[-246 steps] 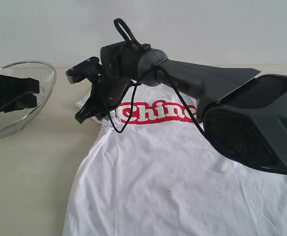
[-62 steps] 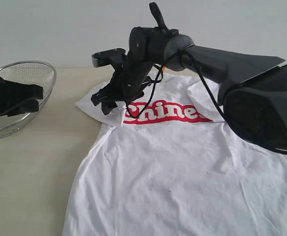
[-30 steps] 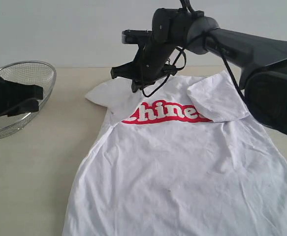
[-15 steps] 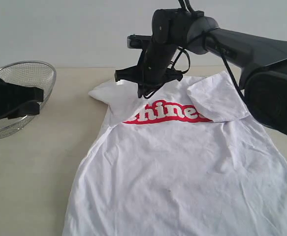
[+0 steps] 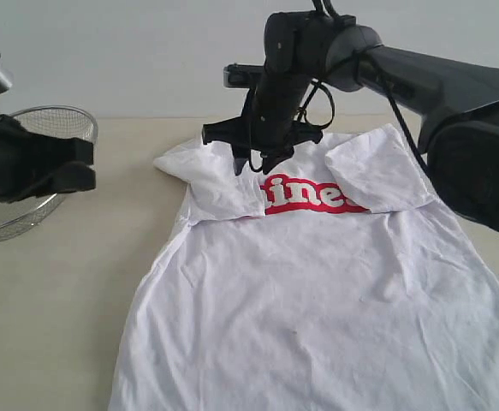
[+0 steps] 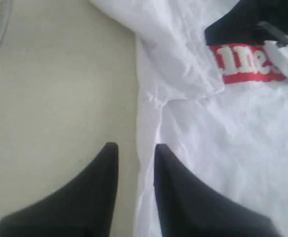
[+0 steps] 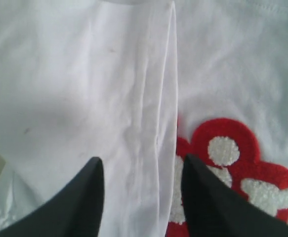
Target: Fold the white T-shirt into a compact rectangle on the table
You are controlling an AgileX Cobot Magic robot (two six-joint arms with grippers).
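Item, far left: wire mesh basket [image 5: 56, 127] at the table [image 5: 69, 282] edge, well apart from the cloth and no obstruction. Item: left gripper [image 6: 134, 152], jaws narrowly parted and holding nothing, hovering by the basket, well clear of the shirt; it has shifted only slightly over the last half-second. Item, centre: the white T-shirt [image 5: 317, 308], lying face up on the table, body spread flat, lower hem running out of view. Change noted: the sleeve on the view's left [image 5: 219, 187], a moment ago pinched and carried aloft, now lies turned inward across the chest, hiding the first letters of the red lettering [image 5: 313, 195]. Item: right gripper [image 7: 141, 170], shut until just now, jaws now standing apart directly above the laid sleeve with no cloth between them, so the sleeve reads as released. Item, right: the opposite sleeve [image 5: 377, 171], likewise folded in. Judgement: both sleeve folds appear done; side and lengthwise folds of the body remain. Hindrance: the right arm hangs over the collar region and would need to clear before further folds.
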